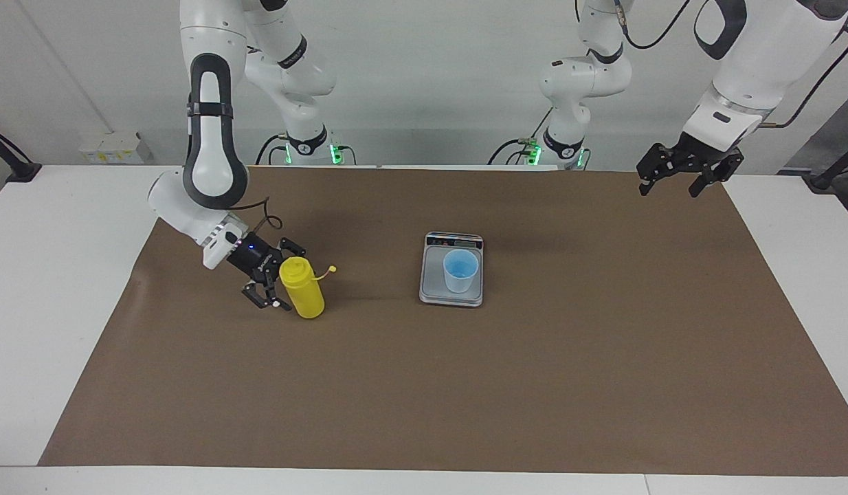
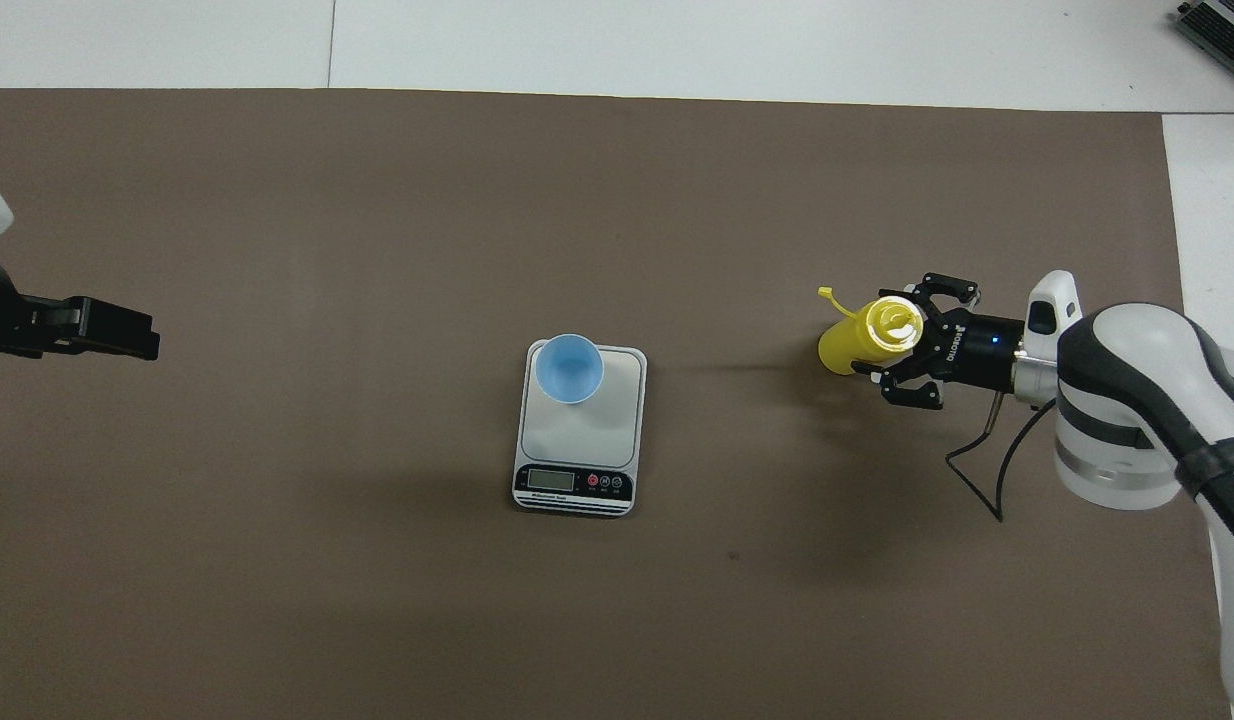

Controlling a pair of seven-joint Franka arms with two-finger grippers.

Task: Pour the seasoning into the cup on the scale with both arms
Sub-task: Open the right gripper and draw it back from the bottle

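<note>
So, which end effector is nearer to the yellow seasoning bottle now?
The right end effector: it is down at the yellow seasoning bottle, fingers open on either side of it. The left end effector waits raised over the mat's edge at the left arm's end of the table.

Small yellow squeeze bottle (image 1: pixel 304 290) of seasoning, standing upright on the bench toward the right arm's end, domed nozzle top up, thin tethered cap strap (image 1: pixel 326 272) sticking out sideways toward the scale. Flat silver-grey scale (image 1: pixel 451 269) mid-bench, dark display strip at the end nearer the robots. Light blue tapered cup (image 1: pixel 460 271), upright on the grey weighing plate.
</note>
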